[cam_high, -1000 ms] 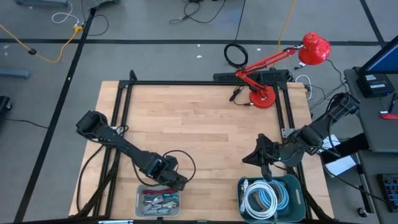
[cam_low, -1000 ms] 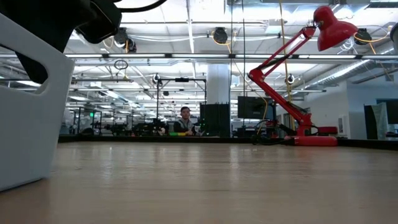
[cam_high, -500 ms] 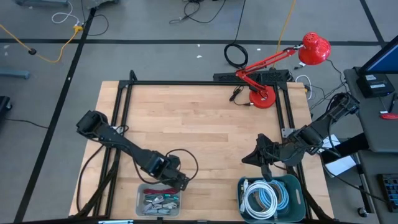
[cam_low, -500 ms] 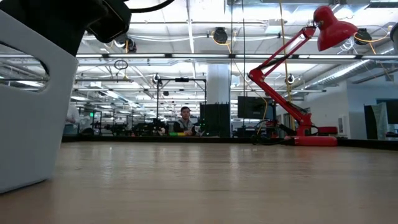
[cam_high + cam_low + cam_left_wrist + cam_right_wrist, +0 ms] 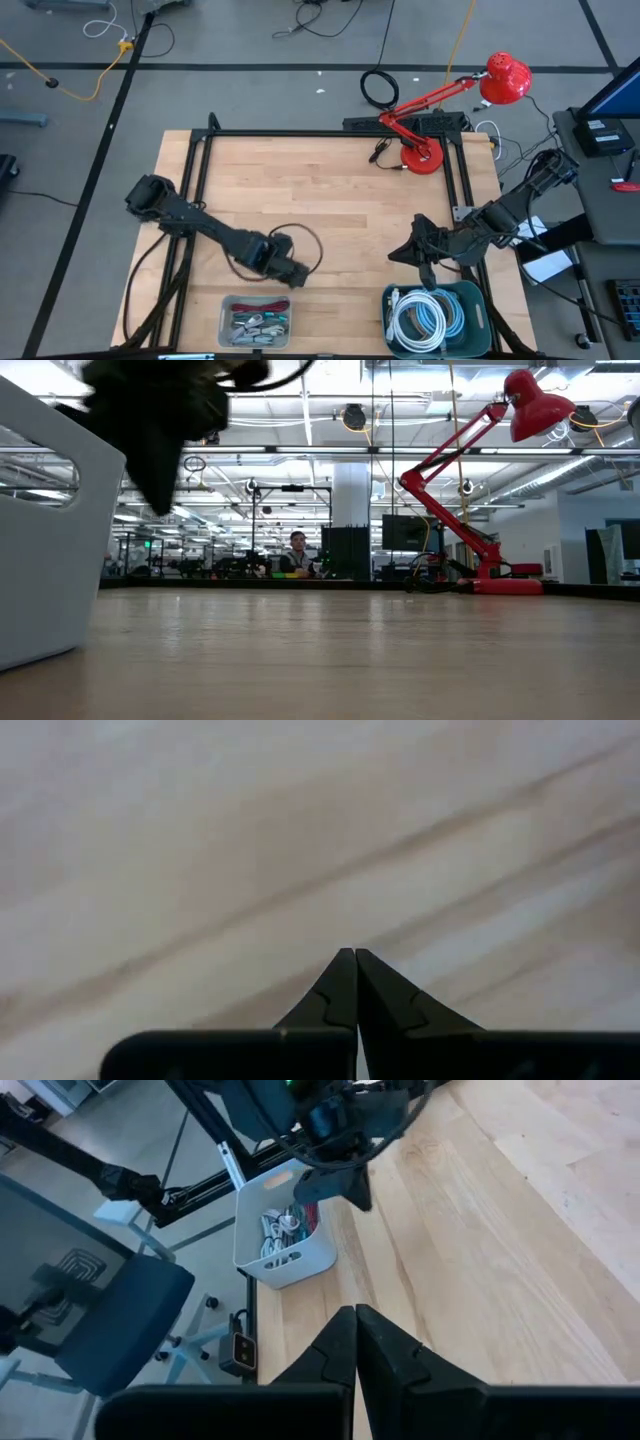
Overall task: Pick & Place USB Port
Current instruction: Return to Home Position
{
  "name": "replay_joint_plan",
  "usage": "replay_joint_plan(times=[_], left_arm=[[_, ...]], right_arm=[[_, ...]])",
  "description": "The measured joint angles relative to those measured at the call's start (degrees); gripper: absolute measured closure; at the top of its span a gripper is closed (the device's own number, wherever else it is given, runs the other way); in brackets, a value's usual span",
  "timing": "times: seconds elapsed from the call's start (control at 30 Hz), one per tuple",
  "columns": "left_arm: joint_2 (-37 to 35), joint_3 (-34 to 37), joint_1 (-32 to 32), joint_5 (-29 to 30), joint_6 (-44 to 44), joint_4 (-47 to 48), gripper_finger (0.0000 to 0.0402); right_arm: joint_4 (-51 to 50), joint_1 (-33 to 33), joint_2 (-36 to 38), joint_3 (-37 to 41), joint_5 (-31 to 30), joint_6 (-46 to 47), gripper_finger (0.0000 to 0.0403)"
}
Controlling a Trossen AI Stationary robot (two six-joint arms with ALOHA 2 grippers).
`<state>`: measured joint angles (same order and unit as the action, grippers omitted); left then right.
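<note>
USB bits, a grey-and-red jumble, sit inside the small pale grey plastic bin. Your left claw, pressed together, hangs just beside that bin, toward the tabletop's middle. I'd lift it straight up so you don't clip the rim. The right claw, tips also together, waits well off from the bin.

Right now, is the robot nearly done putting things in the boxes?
Nearly, it seems. Done: small parts sit in the gray bin, and white cables lie coiled in the teal bin. In hand: nothing; the left arm and right arm both have their jaws shut and empty. Left: probably just parking the arms.
</note>
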<state>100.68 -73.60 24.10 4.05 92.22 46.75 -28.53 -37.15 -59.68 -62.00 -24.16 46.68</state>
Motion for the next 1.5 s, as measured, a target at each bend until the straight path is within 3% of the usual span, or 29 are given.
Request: replay_joint_plan(times=[0.17,0.43,0.63,0.77,0.87,0.97,1.07,1.27,1.5], left_arm=[[0.0,0.0,-4.3,1.7,-5.8,-8.9,0.0401],[-2.5,0.0,-9.2,8.9,-10.3,-10.2,0.0401],[-16.8,0.1,-9.0,24.0,-25.9,-9.4,0.0401],[-28.8,3.0,-7.0,29.5,-34.1,-9.1,0.0401],[-38.8,9.2,-3.9,33.6,-34.1,-7.2,0.0401],[-49.6,19.2,-0.3,38.3,-29.6,-8.8,0.0401],[-59.4,31.1,2.7,41.1,-27.7,-17.1,0.0401],[-74.1,51.6,5.5,41.7,-34.1,-38.1,0.0401],[-88.6,63.6,5.6,42.0,-35.2,-41.1,0.0401]], right_arm=[[0.0,0.8,0.0,0.0,0.2,0.2,0.0403],[-0.2,0.7,0.0,0.0,1.9,0.5,0.0403],[-0.3,3.3,4.5,0.0,3.6,-6.9,0.0403],[-1.4,7.1,10.9,0.0,3.4,-15.5,0.0403],[-5.0,8.3,17.5,0.0,2.1,-20.7,0.0403],[-11.0,8.3,24.1,0.1,-4.6,-20.9,0.0403],[-10.7,8.3,31.1,3.7,-7.8,-19.3,0.0403],[1.9,8.2,42.3,19.8,-1.8,-21.0,0.0403],[21.5,8.2,50.5,39.9,-1.4,-16.4,0.0403]])
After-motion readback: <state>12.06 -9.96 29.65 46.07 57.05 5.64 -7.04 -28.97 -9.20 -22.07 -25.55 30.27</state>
